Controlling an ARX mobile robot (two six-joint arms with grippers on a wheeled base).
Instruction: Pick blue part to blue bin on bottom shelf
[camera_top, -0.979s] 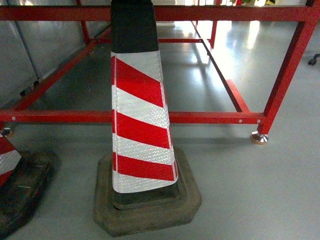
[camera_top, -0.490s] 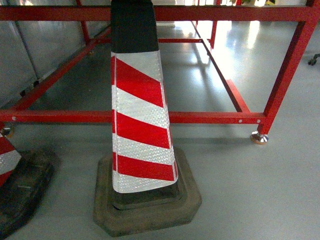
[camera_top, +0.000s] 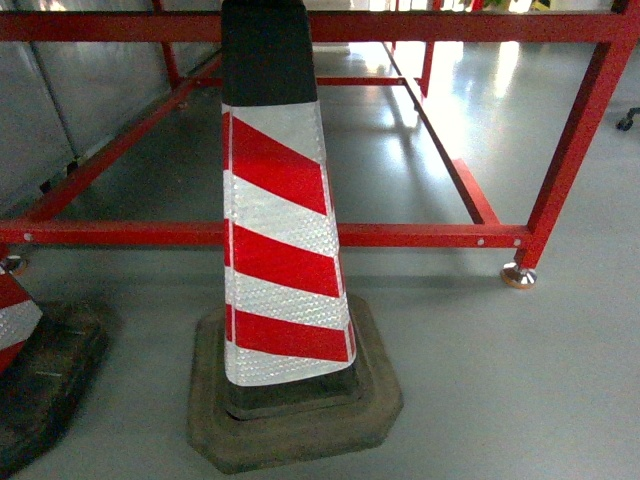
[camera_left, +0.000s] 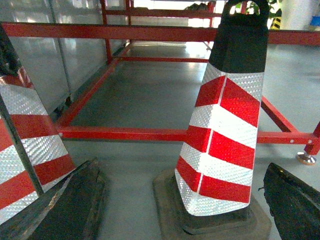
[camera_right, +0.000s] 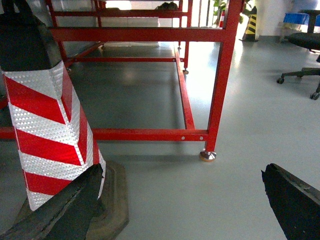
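The robot faces a red-and-white striped traffic cone (camera_top: 285, 250) standing upright on a dark rubber base on a grey floor (camera_top: 520, 380). Behind the cone runs a red metal frame (camera_top: 420, 236) of low rails and posts, resting on a small round foot (camera_top: 518, 274). A blue object shows far off in the wrist views, but no roller shelf appears in any view, so where the task's things are cannot be told from here.

In each wrist view, two dark finger edges sit at the bottom corners with a wide gap between them. The left gripper (camera_left: 180, 210) is spread apart and holds nothing; its fingers (camera_left: 292, 200) frame the cone. The right gripper (camera_right: 180, 205) is likewise spread and empty, with one finger (camera_right: 295, 200) over bare floor.

The step in hand looks like searching or driving toward the work area, since nothing can be picked yet. To do it well, the robot would likely need to steer around the cone, keep both arms tucked clear of the red rails, and bring the shelf into the head view before reaching out.

Counted: two striped cones in the head view, one central and a second cone (camera_top: 15, 320) only partly seen at the left edge. One red frame. Two grippers, both empty. In the right wrist view, part of a wheeled office chair (camera_right: 302, 60) stands far right, and one yellow-and-black striped cone (camera_right: 251, 22) stands well behind the frame. Blue objects in view: one, far off.
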